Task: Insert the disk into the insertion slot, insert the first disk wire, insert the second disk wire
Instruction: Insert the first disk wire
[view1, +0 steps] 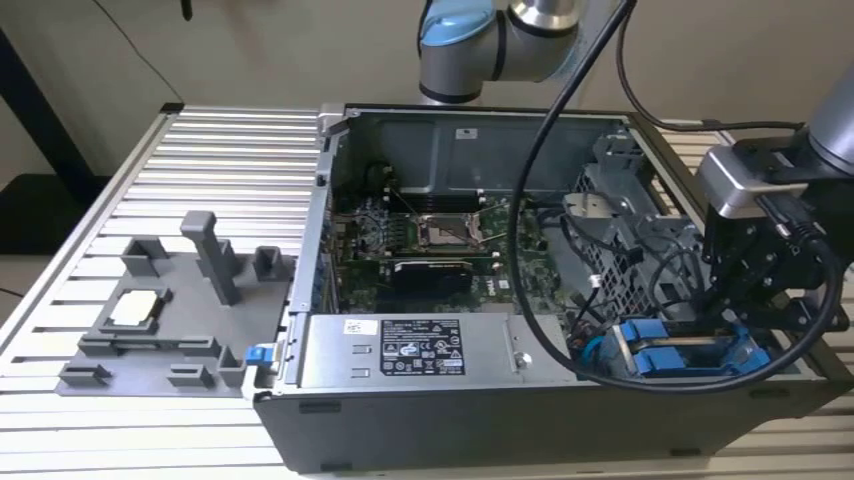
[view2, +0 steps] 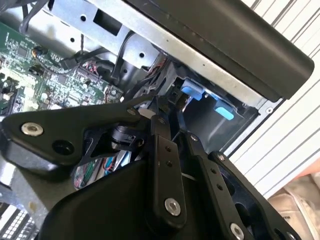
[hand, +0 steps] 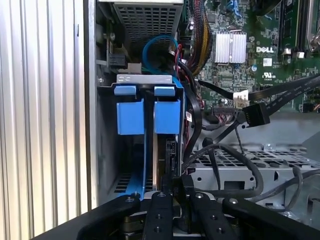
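Disk (hand: 165, 155) in its blue carrier (hand: 131, 117) stands edge-on inside the insertion slot (hand: 106, 150), at the corner of the computer case (view1: 441, 420) that lies toward the exterior view's right and the table's (view1: 200, 150) front edge. The gripper (hand: 175, 189) is at the disk's near end. Its fingers (hand: 161, 210) are drawn close and look clamped on a black wire connector beside the disk. Whether the disk is fully seated I cannot tell.

I judge the disk stiff and fairly heavy for its bulk, with smooth sides that could slip and an inside that would not take a knock well. The carrier is light springy plastic, so its tabs would flex under a grip. The narrow sides of the metal body are the place to hold.

The first wrist view looks straight along the disk. It shows both blue tabs, the slot's walls on either side, a loose black connector (hand: 255, 114) lying just beside the slot and the motherboard (hand: 270, 55) beyond. The exterior view gives the wider setting: the power-supply box (view1: 400, 350) along the case's front, and a grey fixture (view1: 174, 320) well apart on the table. The second wrist view shows the finger linkage from the side, under the case's dark outer wall (view2: 235, 45).
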